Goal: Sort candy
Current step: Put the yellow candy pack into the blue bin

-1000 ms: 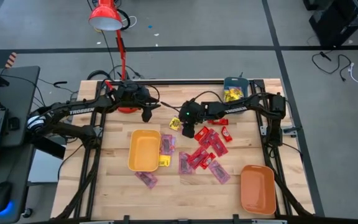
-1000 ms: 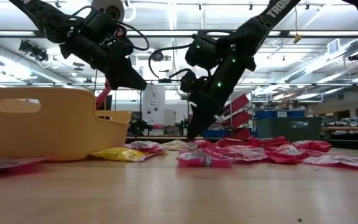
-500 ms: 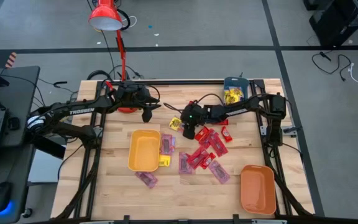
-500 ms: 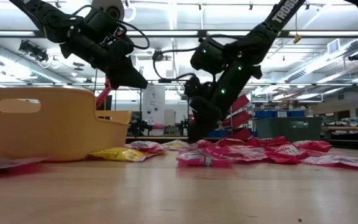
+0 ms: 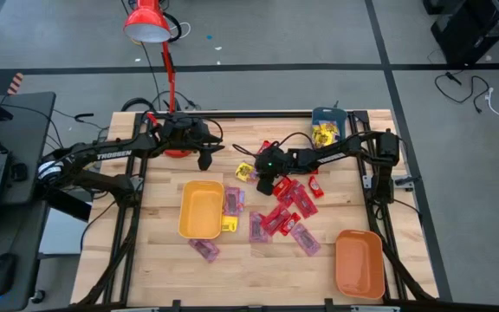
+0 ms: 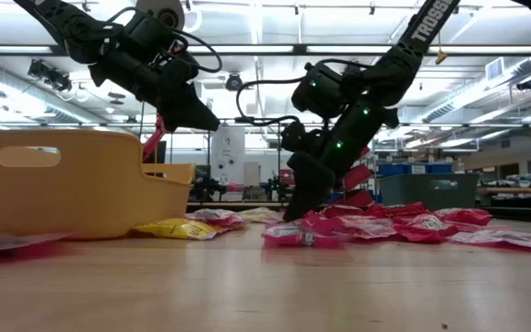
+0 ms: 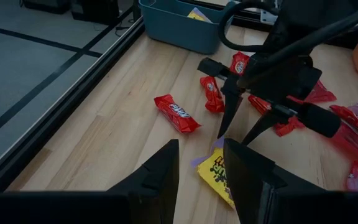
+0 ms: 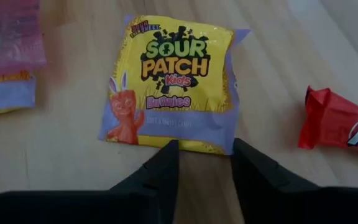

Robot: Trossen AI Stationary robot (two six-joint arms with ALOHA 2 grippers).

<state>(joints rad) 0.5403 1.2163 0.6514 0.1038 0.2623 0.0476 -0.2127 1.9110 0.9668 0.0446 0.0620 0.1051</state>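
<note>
My right gripper stands open just above the table. Its fingertips are at the near, purple edge of a yellow packet of candy that lies flat on the wood. Between the fingers I see only that edge and wood. In the left wrist view the right gripper points steeply down at the packet's far corner. More candy lies flat around it: red wrappers and pinkish packets. My left gripper hangs open and empty in the air at the far left. My right gripper's fingertips stand against the purple edge of the yellow packet, coming slanting down from the table's right. I cannot tell whether they touch it. The packet lies flat on the table.
A yellow tray stands left of the pile and an orange tray at the near right. A teal bin holding yellow packets is at the far edge. A red lamp rises behind the left arm.
My right gripper has sunk toward the table beside the yellow packet and shifted a little toward the right edge. More of the packet shows from above. The candy has not moved.
</note>
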